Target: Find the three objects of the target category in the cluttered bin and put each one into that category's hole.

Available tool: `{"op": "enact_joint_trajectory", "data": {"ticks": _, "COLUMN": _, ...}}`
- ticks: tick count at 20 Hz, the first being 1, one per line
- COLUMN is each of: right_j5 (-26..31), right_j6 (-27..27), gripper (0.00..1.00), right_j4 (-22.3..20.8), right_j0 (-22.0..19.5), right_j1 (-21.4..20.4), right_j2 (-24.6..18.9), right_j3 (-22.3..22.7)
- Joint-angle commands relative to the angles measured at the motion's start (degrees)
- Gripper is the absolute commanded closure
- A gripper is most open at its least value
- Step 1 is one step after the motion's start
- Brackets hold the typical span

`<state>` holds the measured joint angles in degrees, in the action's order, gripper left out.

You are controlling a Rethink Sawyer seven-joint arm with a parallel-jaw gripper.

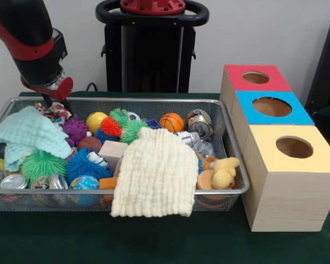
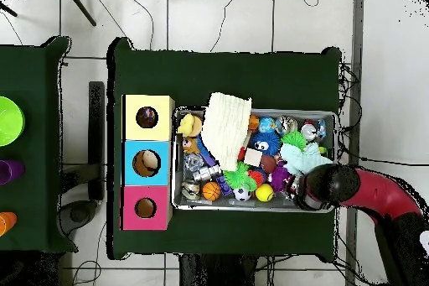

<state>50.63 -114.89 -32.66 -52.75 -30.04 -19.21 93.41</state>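
While low over the bin's [image 1: 154,100] far corner, hand [image 1: 59,100] meets ruffled piece [image 1: 55,111].

No text, label, brand, number or sign can be read in either view. The crushed cans [image 1: 199,123] at the far right of the wire basket [image 1: 237,190] carry print, but it is too small and blurred to make out. The flattened can lids [image 1: 14,181] at the basket's near left show bare metal only. The yellow-topped box [image 1: 289,184], the blue-topped box [image 1: 272,107] and the red-topped box [image 1: 256,78] bear plain coloured tops with no markings. The small globe-patterned ball [image 1: 84,183] shows a printed map pattern without legible lettering.
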Motion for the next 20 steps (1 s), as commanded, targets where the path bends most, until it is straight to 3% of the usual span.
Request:
{"op": "enact_joint_trajectory", "data": {"ticks": 1, "right_j5": -1.12, "right_j6": 5.82, "gripper": 0.00, "right_j4": 1.35, "right_j0": -0.34, "right_j1": 2.08, "right_j2": -3.29, "right_j3": -3.50}}
{"op": "enact_joint_trajectory", "data": {"ticks": 20, "right_j5": -5.45, "right_j6": 4.22, "gripper": 0.00, "right_j4": 0.55, "right_j0": -0.84, "right_j1": 3.08, "right_j2": -3.12, "right_j3": -1.93}}
